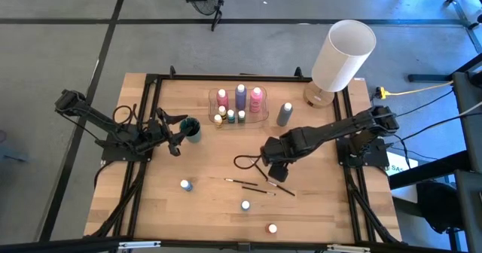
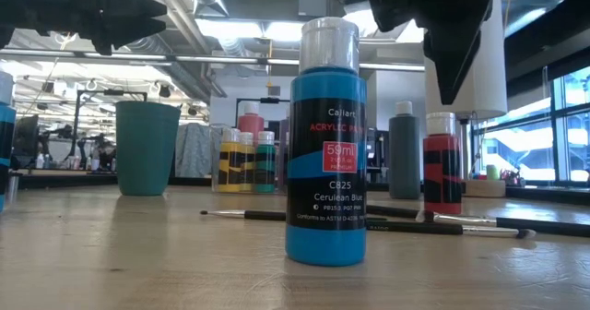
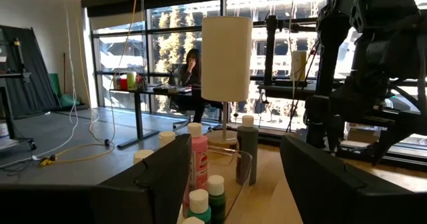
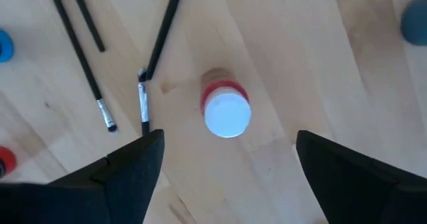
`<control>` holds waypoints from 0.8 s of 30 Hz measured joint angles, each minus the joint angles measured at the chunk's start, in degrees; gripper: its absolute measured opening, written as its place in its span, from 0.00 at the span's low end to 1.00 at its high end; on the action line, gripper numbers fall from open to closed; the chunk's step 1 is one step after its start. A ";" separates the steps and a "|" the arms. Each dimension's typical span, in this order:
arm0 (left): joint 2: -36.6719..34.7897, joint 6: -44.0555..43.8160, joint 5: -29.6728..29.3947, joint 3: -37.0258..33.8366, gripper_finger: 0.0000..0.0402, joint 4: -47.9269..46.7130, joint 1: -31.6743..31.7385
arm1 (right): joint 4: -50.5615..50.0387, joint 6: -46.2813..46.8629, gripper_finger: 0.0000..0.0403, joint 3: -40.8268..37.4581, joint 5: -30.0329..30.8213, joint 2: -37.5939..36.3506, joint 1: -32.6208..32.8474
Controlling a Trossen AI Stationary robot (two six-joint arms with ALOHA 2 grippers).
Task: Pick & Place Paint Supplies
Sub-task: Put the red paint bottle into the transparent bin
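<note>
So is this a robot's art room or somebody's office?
Probably a big open workshop or lab. There are bare pipes and strip lights on the ceiling, tall windows, and a person at a desk behind the wooden table.

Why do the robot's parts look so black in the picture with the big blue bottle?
In the low view, bright ceiling lights and windows shine from behind, so the arms overhead turn into dark shapes, while the blue bottle up close stays crisp and the teal cup looks softer. In the left wrist view, sunny windows likewise darken the left tool.
</note>
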 joint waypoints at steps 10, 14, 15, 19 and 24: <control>0.01 0.02 -0.02 0.00 0.56 0.00 -0.02 | 3.68 0.25 0.85 -0.09 1.21 0.00 0.00; 0.00 0.00 -0.02 0.00 0.57 0.00 0.00 | 3.92 1.37 0.85 -0.09 1.55 0.00 0.05; 0.00 -0.02 -0.02 0.00 0.57 0.00 -0.02 | 3.52 1.12 0.85 -0.09 1.55 0.00 0.07; 0.00 0.00 -0.01 0.00 0.56 0.00 0.00 | 3.49 0.68 0.85 -0.09 0.72 0.00 0.11; 0.01 0.00 -0.02 0.00 0.56 0.00 0.00 | 0.81 0.57 0.85 -0.11 0.66 0.00 0.10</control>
